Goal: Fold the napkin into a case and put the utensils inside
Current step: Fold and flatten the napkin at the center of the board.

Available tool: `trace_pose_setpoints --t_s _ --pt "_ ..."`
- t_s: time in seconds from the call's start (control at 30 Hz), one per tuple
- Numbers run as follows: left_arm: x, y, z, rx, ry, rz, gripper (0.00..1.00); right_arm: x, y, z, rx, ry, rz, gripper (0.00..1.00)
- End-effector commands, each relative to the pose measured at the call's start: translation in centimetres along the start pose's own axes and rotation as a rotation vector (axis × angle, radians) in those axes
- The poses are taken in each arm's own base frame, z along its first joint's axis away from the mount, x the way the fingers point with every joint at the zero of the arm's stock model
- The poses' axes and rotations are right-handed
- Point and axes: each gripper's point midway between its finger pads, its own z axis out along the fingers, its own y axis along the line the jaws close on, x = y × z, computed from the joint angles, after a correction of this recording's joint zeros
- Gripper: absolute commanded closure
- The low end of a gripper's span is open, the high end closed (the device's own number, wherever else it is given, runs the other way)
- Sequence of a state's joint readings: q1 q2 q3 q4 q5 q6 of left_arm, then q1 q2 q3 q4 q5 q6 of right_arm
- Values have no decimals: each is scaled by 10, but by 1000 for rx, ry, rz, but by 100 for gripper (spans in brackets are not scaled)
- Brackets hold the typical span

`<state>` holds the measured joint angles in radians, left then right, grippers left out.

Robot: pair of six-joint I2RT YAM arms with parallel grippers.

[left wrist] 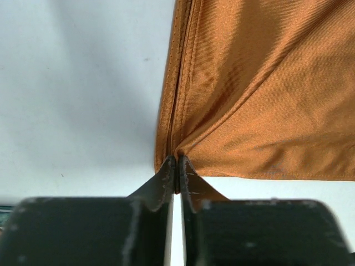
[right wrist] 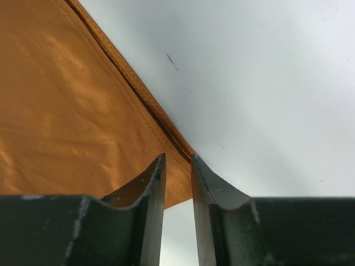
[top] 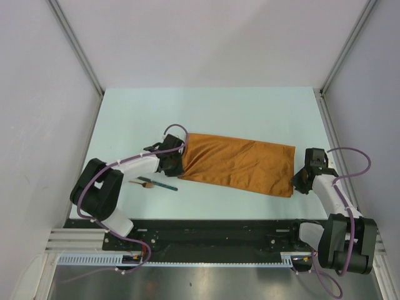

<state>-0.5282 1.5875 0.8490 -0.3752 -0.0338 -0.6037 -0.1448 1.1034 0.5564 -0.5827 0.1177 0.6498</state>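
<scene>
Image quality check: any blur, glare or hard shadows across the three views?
Top view: even light, faint shadows, napkin sharp. Left wrist: left fingers dark and slightly soft, napkin weave crisp. Right wrist: right fingers soft, slight sheen on the napkin.

finely woven cloth napkin (left wrist: 266, 94), slight sheen, smooth matt table (left wrist: 83, 83)

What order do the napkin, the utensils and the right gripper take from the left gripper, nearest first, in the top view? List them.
1. napkin: touching, its left edge pinched in the left gripper.
2. utensils: close by, just to the near-left of that gripper.
3. right gripper: farthest, at the napkin's right end.
</scene>
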Motion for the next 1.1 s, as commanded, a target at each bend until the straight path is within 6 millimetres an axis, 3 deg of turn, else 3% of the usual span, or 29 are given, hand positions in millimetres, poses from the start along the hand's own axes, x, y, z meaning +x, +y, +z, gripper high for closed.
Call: trace_pose_setpoints --t_s 0.0,0.07,0.1,0.17,0.2,0.3,0.37,0.43,0.47,0.63,0.8,1.07 --pt "-13 -2 -15 -2 -63 -3 73 -32 15 -12 -27 -101 -22 64" --pt "-19 2 -24 -18 -94 3 61 -45 21 -17 -39 -139 -51 58" --pt "-30 1 -34 -19 -141 5 49 -50 23 -18 -43 -154 -60 50" --pt "-39 0 -45 -19 -169 0 41 -61 27 -17 -54 -183 -90 43" --pt "-47 -5 -51 0 -191 1 33 -67 34 -18 -82 -192 -115 36" --pt "-66 -22 -64 93 -225 -5 28 -79 56 -10 -165 -203 -185 34" --pt "-73 -33 -62 158 -202 -2 28 -85 63 0 -178 -201 -205 34" --pt "-92 -46 -64 232 -216 1 31 -98 71 5 -190 -219 -229 35" --pt "-94 -47 -55 237 -189 -3 33 -98 74 12 -196 -207 -242 38" --pt "-125 -65 -52 309 -210 -25 38 -122 93 21 -239 -253 -270 42" --pt "-130 -66 -34 312 -167 -62 49 -126 110 36 -277 -227 -282 49" --pt "-138 -67 -33 318 -186 -68 53 -132 122 64 -264 -210 -296 56"
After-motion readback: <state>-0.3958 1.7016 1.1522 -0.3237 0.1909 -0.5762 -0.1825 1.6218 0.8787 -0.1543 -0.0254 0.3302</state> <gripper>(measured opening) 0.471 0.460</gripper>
